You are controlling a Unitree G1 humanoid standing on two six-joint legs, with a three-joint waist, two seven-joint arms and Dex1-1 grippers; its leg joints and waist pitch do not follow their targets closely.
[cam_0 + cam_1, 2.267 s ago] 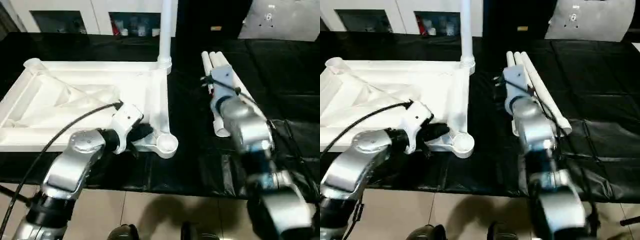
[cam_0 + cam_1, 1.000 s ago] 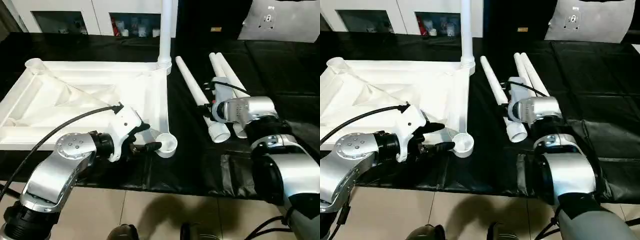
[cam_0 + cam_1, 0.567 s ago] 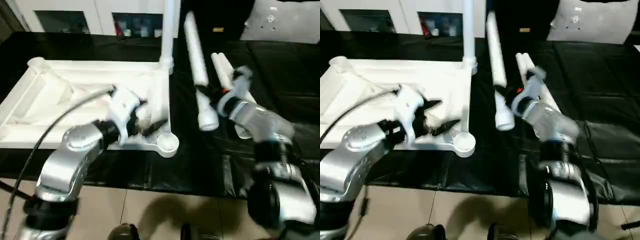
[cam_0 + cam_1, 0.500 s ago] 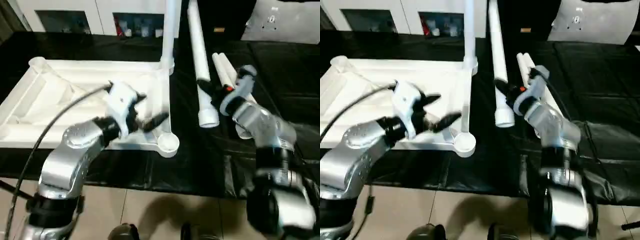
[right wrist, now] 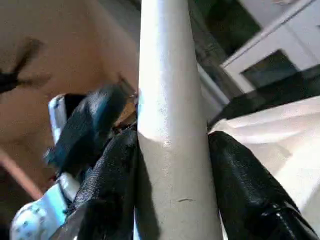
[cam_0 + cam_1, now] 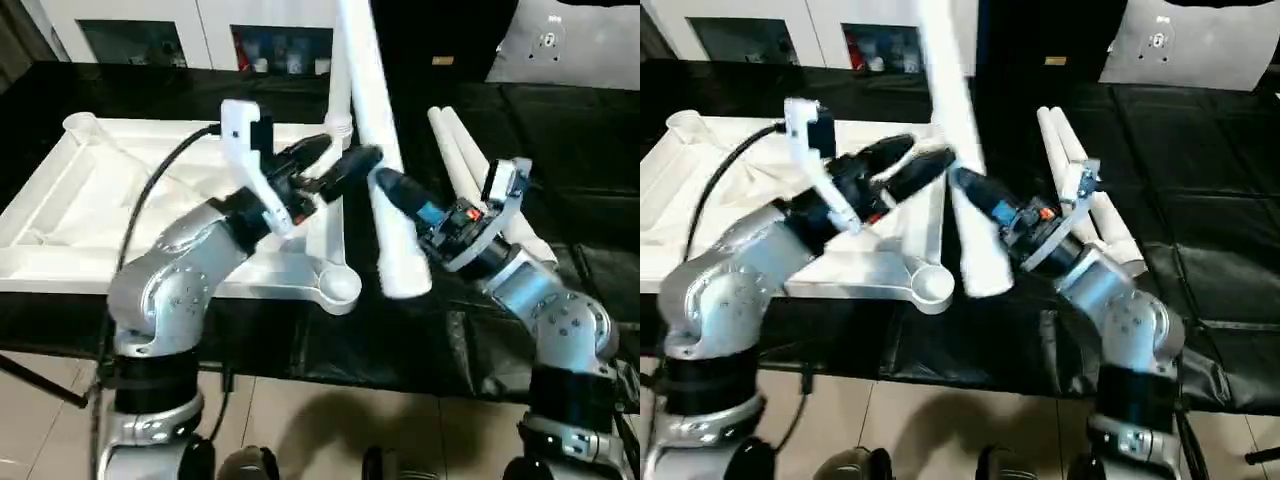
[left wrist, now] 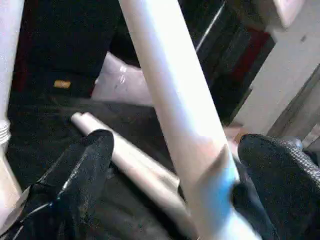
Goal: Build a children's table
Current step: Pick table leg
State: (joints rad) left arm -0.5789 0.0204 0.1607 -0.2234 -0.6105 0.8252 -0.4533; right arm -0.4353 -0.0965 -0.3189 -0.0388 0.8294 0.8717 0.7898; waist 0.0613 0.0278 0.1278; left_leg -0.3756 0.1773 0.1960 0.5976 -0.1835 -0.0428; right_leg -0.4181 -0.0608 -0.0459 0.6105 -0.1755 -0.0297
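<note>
The white table top [image 6: 60, 200] lies underside up on the black table, at the left. One leg [image 6: 338, 95] stands upright in its far right corner socket. The near right socket [image 6: 338, 287] is empty. My right gripper [image 6: 385, 182] is shut on a second leg [image 6: 385, 200] and holds it raised and tilted above the top's right edge, wide end down. My left gripper [image 6: 340, 155] is raised beside it and open. In the left wrist view its fingers [image 7: 85, 170] stand on either side of that leg [image 7: 175, 100]. Two more legs [image 6: 460, 150] lie at the right.
A white cabinet with glass doors [image 6: 130, 30] stands behind the table. A white pad [image 6: 570, 40] rests at the back right. Black cloth [image 6: 570, 150] covers the table to the right of the legs. Tiled floor [image 6: 300, 430] lies below the front edge.
My right gripper has lifted a leg off the table and swung it up towards the middle. My left gripper has left the near corner socket, risen and opened around that leg.
</note>
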